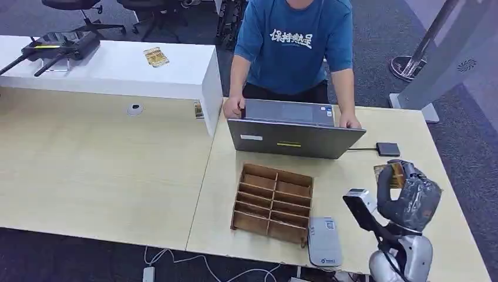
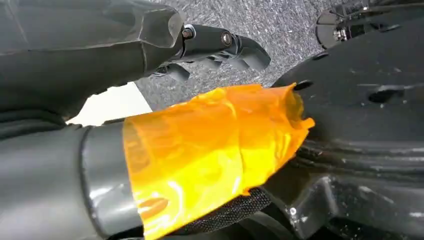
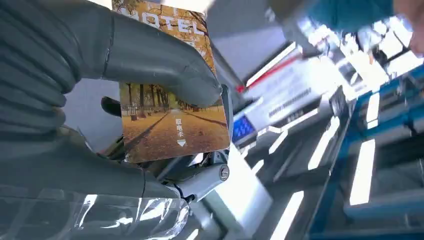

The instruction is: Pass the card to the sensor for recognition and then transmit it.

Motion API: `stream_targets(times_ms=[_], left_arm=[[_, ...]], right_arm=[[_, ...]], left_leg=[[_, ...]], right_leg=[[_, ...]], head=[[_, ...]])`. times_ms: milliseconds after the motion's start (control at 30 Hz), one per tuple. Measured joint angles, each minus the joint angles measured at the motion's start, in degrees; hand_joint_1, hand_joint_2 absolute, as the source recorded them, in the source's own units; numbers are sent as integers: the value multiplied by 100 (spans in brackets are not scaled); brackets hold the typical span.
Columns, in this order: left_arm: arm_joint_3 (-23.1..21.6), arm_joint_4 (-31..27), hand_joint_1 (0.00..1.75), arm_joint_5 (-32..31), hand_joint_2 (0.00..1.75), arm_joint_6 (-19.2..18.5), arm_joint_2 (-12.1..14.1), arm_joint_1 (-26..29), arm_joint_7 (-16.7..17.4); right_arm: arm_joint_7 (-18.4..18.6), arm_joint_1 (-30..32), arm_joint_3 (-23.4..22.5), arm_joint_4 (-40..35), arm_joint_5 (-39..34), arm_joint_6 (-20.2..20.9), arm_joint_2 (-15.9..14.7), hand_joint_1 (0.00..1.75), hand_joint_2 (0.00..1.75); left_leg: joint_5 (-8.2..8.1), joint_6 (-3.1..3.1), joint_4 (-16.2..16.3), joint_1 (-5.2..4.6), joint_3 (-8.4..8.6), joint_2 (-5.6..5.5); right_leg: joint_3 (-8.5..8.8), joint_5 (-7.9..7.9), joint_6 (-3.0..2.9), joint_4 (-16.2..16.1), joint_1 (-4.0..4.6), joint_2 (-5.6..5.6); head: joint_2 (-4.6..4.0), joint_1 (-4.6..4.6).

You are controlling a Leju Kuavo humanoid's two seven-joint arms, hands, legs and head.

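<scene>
My right hand (image 1: 409, 198) is raised over the table's right side and pinches a hotel card (image 1: 390, 174) upright. Close up, the card (image 3: 170, 120) shows an autumn avenue, pressed between the thick thumb (image 3: 160, 60) and the fingers behind it. A small black box (image 1: 387, 148), wired to the laptop (image 1: 292, 136), lies on the table just beyond the hand. A grey flat device (image 1: 325, 241) lies at the near edge, to the hand's left. My left hand (image 2: 165, 115) hangs over carpet, its orange-taped thumb (image 2: 210, 150) apart from the dark fingers (image 2: 225, 45), holding nothing.
A wooden compartment rack (image 1: 272, 202) sits mid-table between the laptop and the grey device. A person in a blue shirt (image 1: 293, 44) leans over the far side with both hands at the laptop. A white counter (image 1: 111, 67) with a second card (image 1: 155, 56) stands at the far left.
</scene>
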Motion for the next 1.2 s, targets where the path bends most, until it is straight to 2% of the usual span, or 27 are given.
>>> stream_targets(times_ms=[167, 300, 533, 733, 833, 1033, 1200], left_arm=[[-81, 0, 0, -157, 0, -15, 114, -50, 7], [-98, 0, 0, -225, 0, -55, 184, -81, 31], [-103, 0, 0, -385, 0, -98, 236, -151, 37], [-107, 0, 0, -588, 0, -144, 326, -181, 37], [-107, 0, 0, -638, 0, -177, 380, -186, 48], [-107, 0, 0, -699, 0, -195, 422, -192, 48], [-107, 0, 0, -839, 0, -216, 437, -233, 52]], right_arm=[[605, -589, -33, 18, 815, -2, -219, 175, 175], [813, -968, -30, 184, 1119, 0, -352, 175, 175], [1390, -1719, 162, 658, 1609, 81, -597, 175, 175], [1796, -2391, 406, 1361, 2322, 216, -749, 175, 175], [1888, -2725, 525, 1747, 2524, 258, -791, 175, 175], [1956, -2969, 669, 2155, 2694, 258, -822, 175, 175], [2228, -3367, 970, 2483, 3147, 540, -798, 175, 175]], left_leg=[[4, -4, 1, 0, 0, 4], [5, -5, 1, 2, -1, 2], [7, -3, 1, 1, -2, 2], [7, -3, 1, 1, -2, 2], [10, -6, 1, 2, -1, 1], [9, -6, 1, 1, -5, -4], [10, -6, 1, 1, -6, -3]], right_leg=[[-1, 6, -2, 0, 0, 5], [-2, 6, -2, 2, 1, 4], [-2, 7, -2, 2, 0, 3], [-3, 7, -3, 3, 0, 5], [-3, 8, -3, 3, 1, 3], [-3, 7, -3, 4, 1, 2], [-4, 8, -3, 5, 1, 2]], head=[[0, -2], [0, -2], [0, -2], [0, -4], [0, -2], [0, -2], [0, -4]])
